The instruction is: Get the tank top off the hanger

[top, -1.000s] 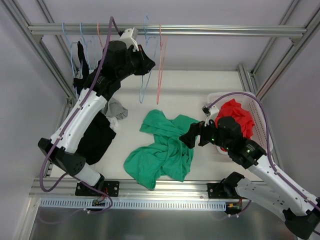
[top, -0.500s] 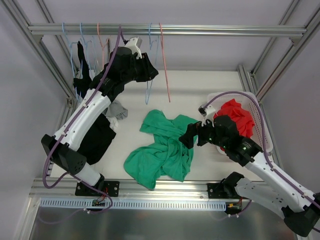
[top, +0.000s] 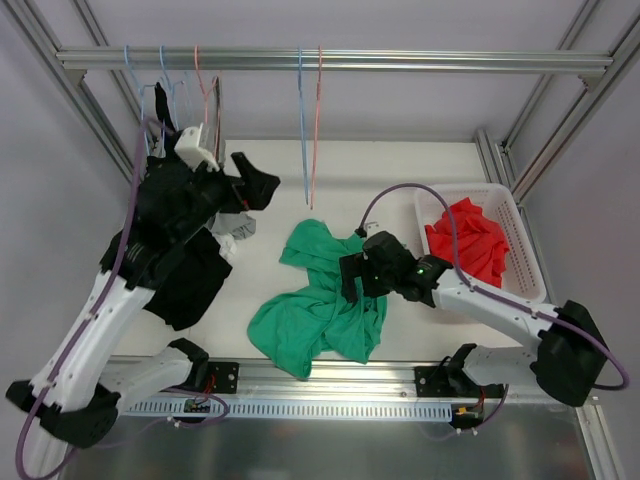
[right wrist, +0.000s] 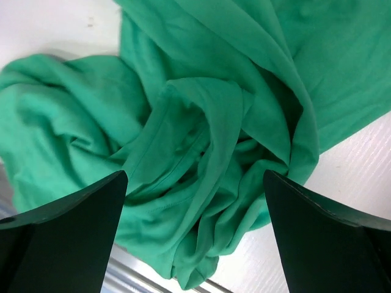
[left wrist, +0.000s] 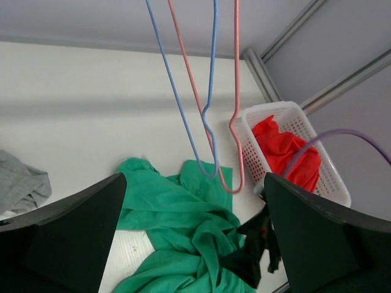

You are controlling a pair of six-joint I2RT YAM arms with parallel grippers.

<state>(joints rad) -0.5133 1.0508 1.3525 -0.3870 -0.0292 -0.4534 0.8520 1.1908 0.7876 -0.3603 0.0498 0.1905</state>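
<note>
The green tank top (top: pixel 322 300) lies crumpled on the white table, on no hanger. A bare blue hanger (top: pixel 303 130) and a bare pink hanger (top: pixel 317 130) hang straight from the top rail. My left gripper (top: pixel 252 182) is open and empty, left of those hangers and apart from them. In the left wrist view the blue hanger (left wrist: pixel 211 91) and pink hanger (left wrist: pixel 236 122) dangle above the tank top (left wrist: pixel 177 232), far ahead of the left gripper (left wrist: pixel 195 244). My right gripper (top: pixel 350 280) hovers open over the tank top's right side; its view shows green folds (right wrist: pixel 201 140) between the wide right gripper (right wrist: pixel 195 238).
A white basket (top: pixel 525 250) holding red cloth (top: pixel 470 240) stands at the right. Several hangers, one with a black garment (top: pixel 160 125), hang at the rail's left end. A grey cloth (top: pixel 235 222) and a black garment (top: pixel 190 285) lie on the table's left side.
My left gripper opened, let go of the hangers and drew back left and down. The hangers swung back to hang straight. My right gripper moved down over the tank top.
</note>
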